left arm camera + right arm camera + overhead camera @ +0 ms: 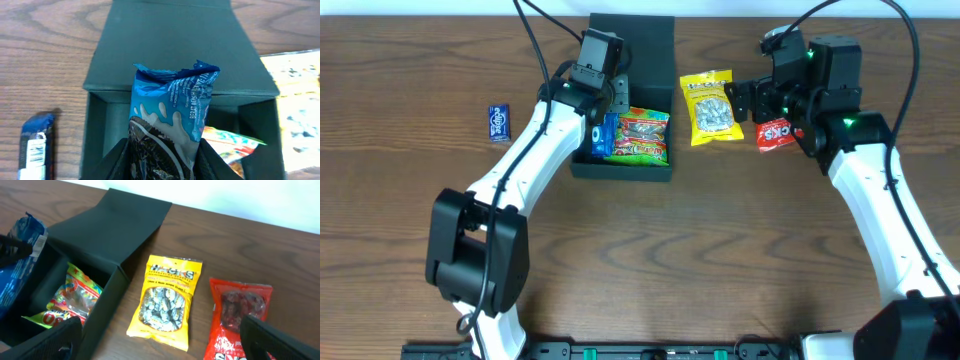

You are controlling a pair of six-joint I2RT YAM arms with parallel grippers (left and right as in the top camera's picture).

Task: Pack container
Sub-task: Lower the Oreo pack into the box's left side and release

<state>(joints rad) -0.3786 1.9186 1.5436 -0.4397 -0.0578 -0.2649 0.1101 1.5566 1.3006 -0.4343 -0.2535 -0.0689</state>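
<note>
Two arms worked over a brown wood-grain table [720, 250]. The dark green, matte, square rigid container [645, 55] sat at the far middle of the table, with its hinged flap lid thrown open and lying flat behind the compartment.

The left gripper [162, 167] was clamped on a blue crinkled cookie packet printed with a dark sandwich biscuit and a white splash [167, 130]. It held the packet upright over the container's left side, with the torn-looking top edge pointing up. In the overhead view the packet's lower end sat inside the left wall. Whether it touched the floor of the box could not be told.

A multicoloured, glossy candy bag [642, 137] lay flat inside the compartment, filling its right part, just beside the blue packet.

The right gripper [160, 322] stood with its fingers spread wide and held nothing. It hovered above the table to the right of the container. Below it lay a yellow plastic bag with a clear window [165, 302], just beside the box, and a red glossy snack packet [237, 315] to the right of that.

A small dark blue wrapped bar [499, 122] lay alone on the table, well to the left of the container.
</note>
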